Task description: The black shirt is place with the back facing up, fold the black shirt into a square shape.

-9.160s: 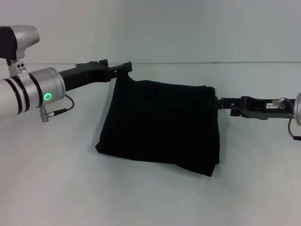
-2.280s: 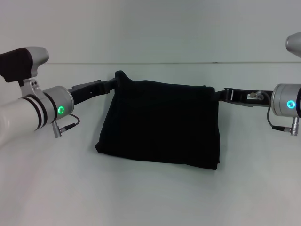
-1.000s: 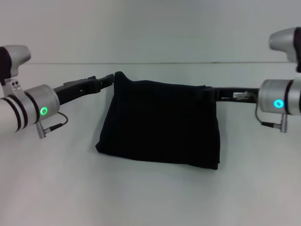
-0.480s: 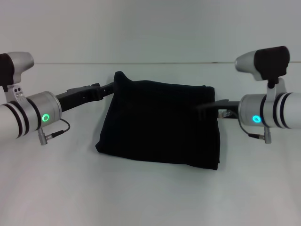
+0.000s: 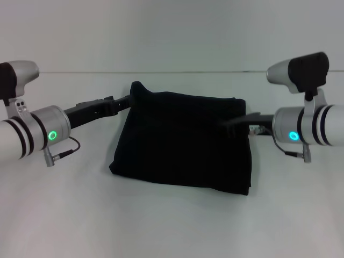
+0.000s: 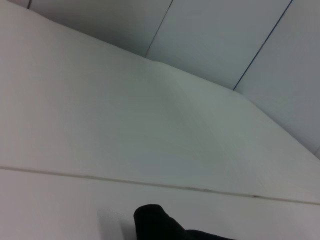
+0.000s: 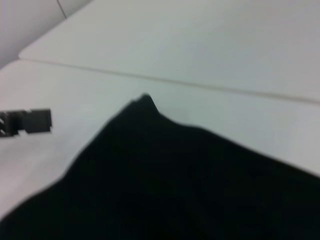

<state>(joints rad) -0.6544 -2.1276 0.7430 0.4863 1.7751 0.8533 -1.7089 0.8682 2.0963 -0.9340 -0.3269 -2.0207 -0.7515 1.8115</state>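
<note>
The black shirt (image 5: 183, 142) lies folded into a rough square in the middle of the white table (image 5: 172, 226). Its far left corner (image 5: 137, 86) stands up in a small peak, which also shows in the left wrist view (image 6: 155, 222). My left gripper (image 5: 122, 100) sits just left of that corner. In the right wrist view the left gripper (image 7: 25, 121) is apart from the shirt (image 7: 190, 180). My right gripper (image 5: 231, 127) reaches in low over the shirt's right edge, dark against the cloth. No lettering shows on the shirt.
The table's far edge (image 5: 172, 72) runs along a plain wall just behind the shirt. Both silver forearms, left (image 5: 32, 134) and right (image 5: 309, 129), hang over the table on either side of the shirt.
Over the last seconds the right arm turned its wrist and pushed in from beside the shirt to over its right edge. The left gripper drew slightly back from the corner. The shirt kept its shape.
</note>
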